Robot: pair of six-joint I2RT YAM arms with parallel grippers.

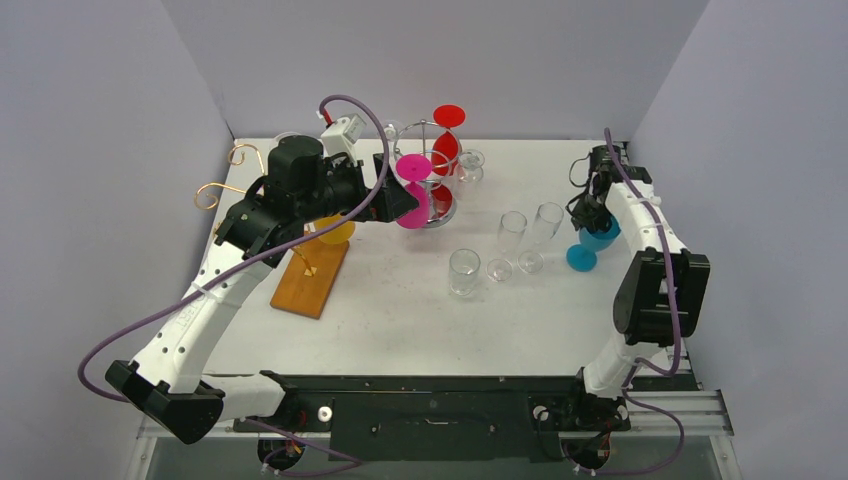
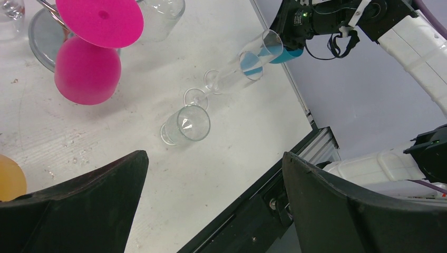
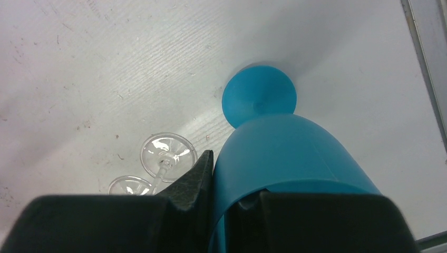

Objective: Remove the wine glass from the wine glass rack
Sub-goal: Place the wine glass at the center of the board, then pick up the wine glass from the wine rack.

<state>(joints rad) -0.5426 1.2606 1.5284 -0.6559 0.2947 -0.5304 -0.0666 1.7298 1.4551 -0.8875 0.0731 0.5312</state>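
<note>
The wire wine glass rack stands at the table's back middle. A pink wine glass hangs upside down on it, also in the left wrist view, and a red glass hangs behind. My left gripper is open and empty, right beside the pink glass. My right gripper is shut on the rim of a blue wine glass, one finger inside the bowl. The glass is at the right edge with its foot down at the table; I cannot tell if it touches.
Two clear flutes and a clear tumbler stand mid-table, between the arms. A wooden board with a yellow glass lies under the left arm. A copper wire stand is at the far left. Another clear glass stands by the rack.
</note>
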